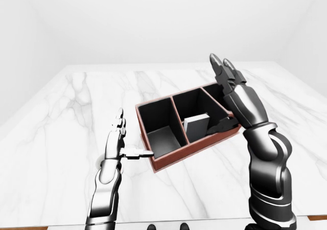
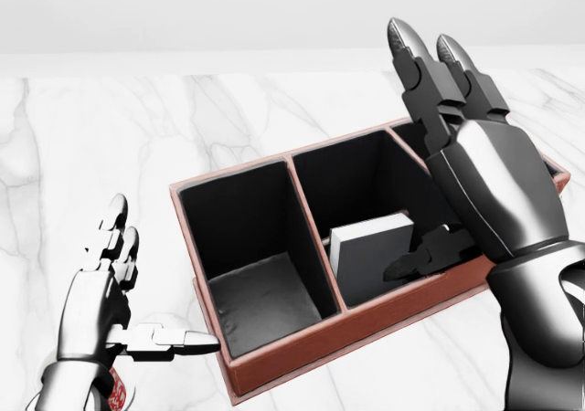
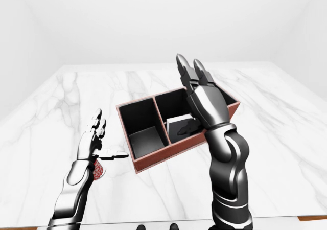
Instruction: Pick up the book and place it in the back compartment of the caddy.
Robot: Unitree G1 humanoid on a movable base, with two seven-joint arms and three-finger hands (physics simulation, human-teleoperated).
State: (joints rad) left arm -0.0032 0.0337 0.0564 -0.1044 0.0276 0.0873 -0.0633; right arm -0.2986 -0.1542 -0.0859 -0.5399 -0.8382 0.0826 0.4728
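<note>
Below right hand (image 2: 475,164), fingers wide: book (image 2: 370,251) upright in caddy's (image 2: 274,361) mid compartment.

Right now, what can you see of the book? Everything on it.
The book is a plain dark grey slab with white edges and no visible print, standing upright in the middle compartment of the red-brown caddy, leaning slightly. Its lower part is hidden behind the caddy's near wall. The right hand hangs open above and beside it; its thumb crosses the book's right edge in the head view, though contact cannot be told.

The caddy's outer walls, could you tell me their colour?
Reddish-brown outside, black inside; head view shows it best.
</note>
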